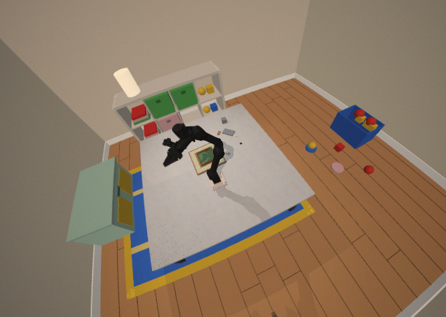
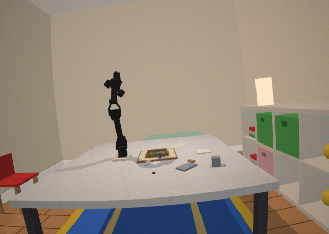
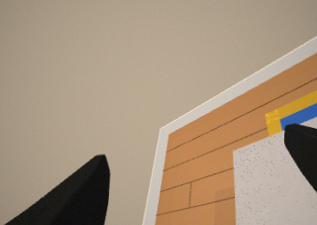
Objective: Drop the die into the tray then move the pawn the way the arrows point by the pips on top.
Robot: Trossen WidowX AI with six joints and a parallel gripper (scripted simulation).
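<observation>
Arm raised high above the table (image 2: 111,183), claw (image 3: 198,185) spread wide and pinching nothing, board (image 2: 157,155) at table centre, blue pawn (image 2: 160,155) standing on it, small pale die (image 2: 147,162) on the table just off the board's 7 o'clock edge in the exterior view.

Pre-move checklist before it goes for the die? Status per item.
1. Gripper jaws wide open, holding nothing: ok.
2. Arm raised above the table, touching no object: ok.
3. Die on the table beside the board, outside the tray: ok.
4. Pawn upright on the board: ok.
5. Pips on the die's top: cannot tell.
</observation>
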